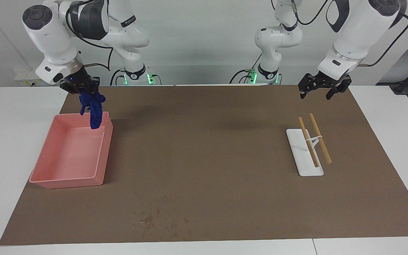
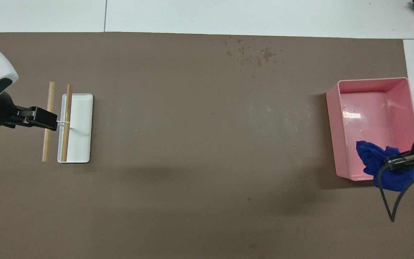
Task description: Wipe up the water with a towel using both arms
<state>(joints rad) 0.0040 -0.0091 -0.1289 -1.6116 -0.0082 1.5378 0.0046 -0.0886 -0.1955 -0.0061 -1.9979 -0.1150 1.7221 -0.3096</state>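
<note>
Carrying the towel (image 1: 92, 108), a royal-blue cloth bunched into a dangling strip, at the upper left of the facing view, above the upper end of the pink tub (image 1: 66, 182) and, by the look of it, clear of the tub floor. Clamped at its top folds in the right gripper (image 1: 83, 92), fingertips pinched together on the cloth. Reads as a carrying step rather than wiping: no contact with the water (image 1: 161, 220), a scatter of darker specks low in the frame just left of centre, near the bottom edge of the brown mat (image 1: 207, 148) and well apart from the towel. Next, probably, either lowering or releasing over the tub (intent not readable here), or swinging the cloth down-frame to the specks and pressing it flat before any stroke. Waiting at the upper right of the facing view: the left gripper (image 1: 320, 91), jaws apart and holding nothing, above the mat and up-frame of the white tray (image 1: 305, 168) with its two wooden sticks (image 1: 320, 139). Given only by the facing view: the towel's height off the tub, and the spread jaws. Given only by the overhead view: towel (image 2: 372, 162) straddling the tub's lower rim at the right edge of the frame, pale glints on the tub floor, and the left gripper (image 2: 43, 120) seeming to cover the sticks, a mere overlap of heights.
</note>
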